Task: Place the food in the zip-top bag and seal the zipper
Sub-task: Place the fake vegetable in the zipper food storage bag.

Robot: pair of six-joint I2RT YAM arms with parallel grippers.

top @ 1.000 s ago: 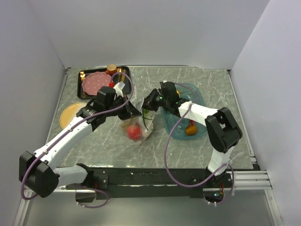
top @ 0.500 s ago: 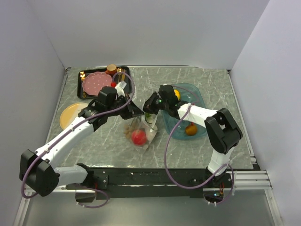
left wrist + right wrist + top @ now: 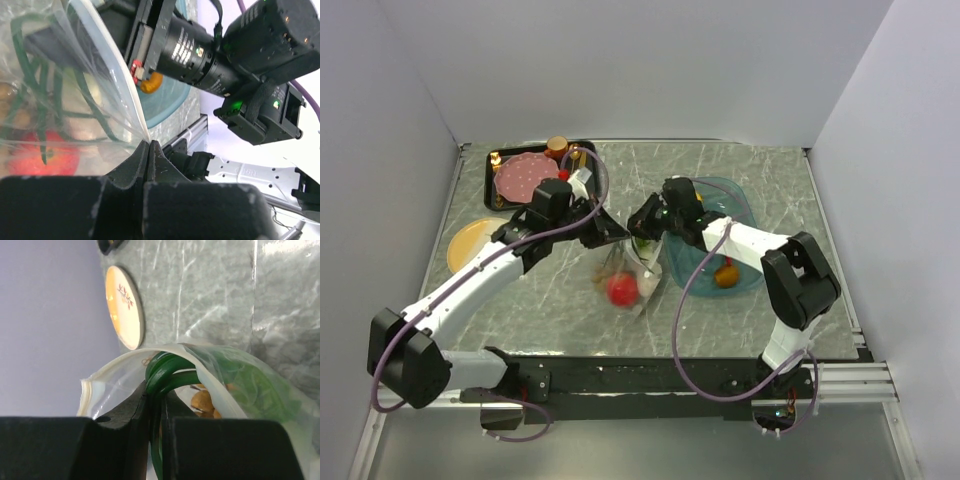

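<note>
The clear zip-top bag (image 3: 628, 272) hangs between my two grippers over the table. My left gripper (image 3: 148, 143) is shut on the bag's edge, just below the whitish zipper (image 3: 116, 75). Through the plastic show the red apple (image 3: 622, 290), a white piece (image 3: 648, 284) and the green leaves (image 3: 30, 80). My right gripper (image 3: 156, 390) is shut on the dark green stems of the leaves (image 3: 169, 371) at the bag's mouth (image 3: 112, 371), with the brown nut cluster (image 3: 204, 401) lying deeper inside. A yellow-orange fruit (image 3: 725, 273) sits in the teal tray (image 3: 744, 212).
A black tray (image 3: 582, 150) at the back left holds the pink dotted plate (image 3: 524, 176) and a brown cup (image 3: 557, 146). A yellow plate (image 3: 470, 243) lies near the left wall. The right arm's body (image 3: 220, 55) is close in front of my left gripper.
Both grippers have shifted slightly right, carrying the bag. The apple inside has moved right and toward the near edge, and the bag hangs lower.
</note>
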